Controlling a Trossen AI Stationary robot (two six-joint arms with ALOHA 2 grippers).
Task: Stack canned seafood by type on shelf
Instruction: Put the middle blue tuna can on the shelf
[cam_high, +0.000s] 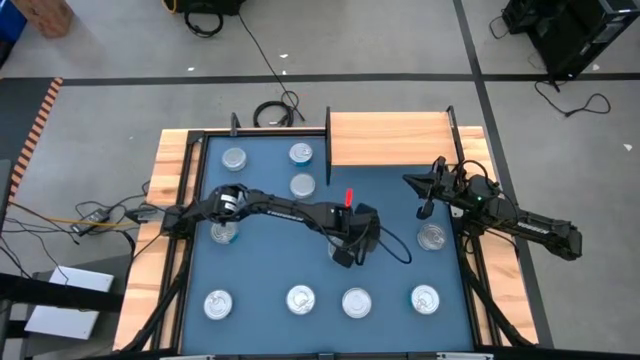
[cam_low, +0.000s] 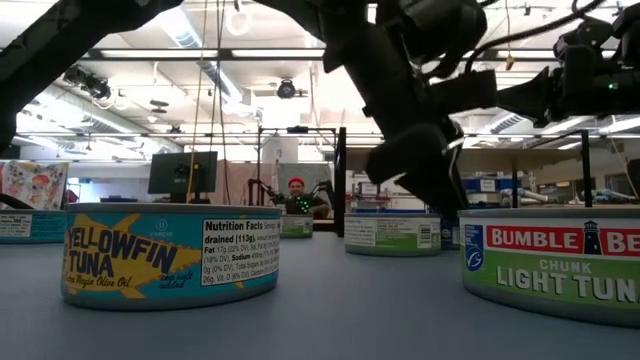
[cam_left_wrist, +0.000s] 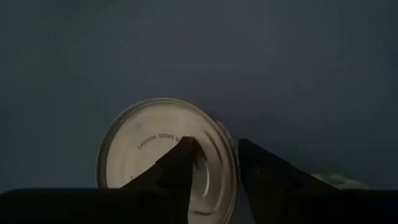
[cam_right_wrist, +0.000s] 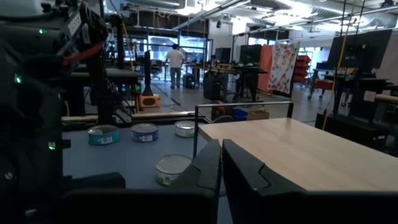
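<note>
Silvery round tin (cam_left_wrist: 165, 152) under left tool (cam_left_wrist: 214, 168).

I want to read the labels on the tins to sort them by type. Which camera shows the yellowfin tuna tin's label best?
The low view: the yellowfin tuna tin stands close, side-on, its name and nutrition panel readable. The high view shows only silver lids, so I cannot tell which tin it is. The left wrist view shows one lid; the right wrist view shows distant tins, labels unreadable.

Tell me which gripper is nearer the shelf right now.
Right. The right gripper hovers just off the front edge of the shelf, pointing toward it. The left gripper is farther off, down over a can mid-mat.
</note>
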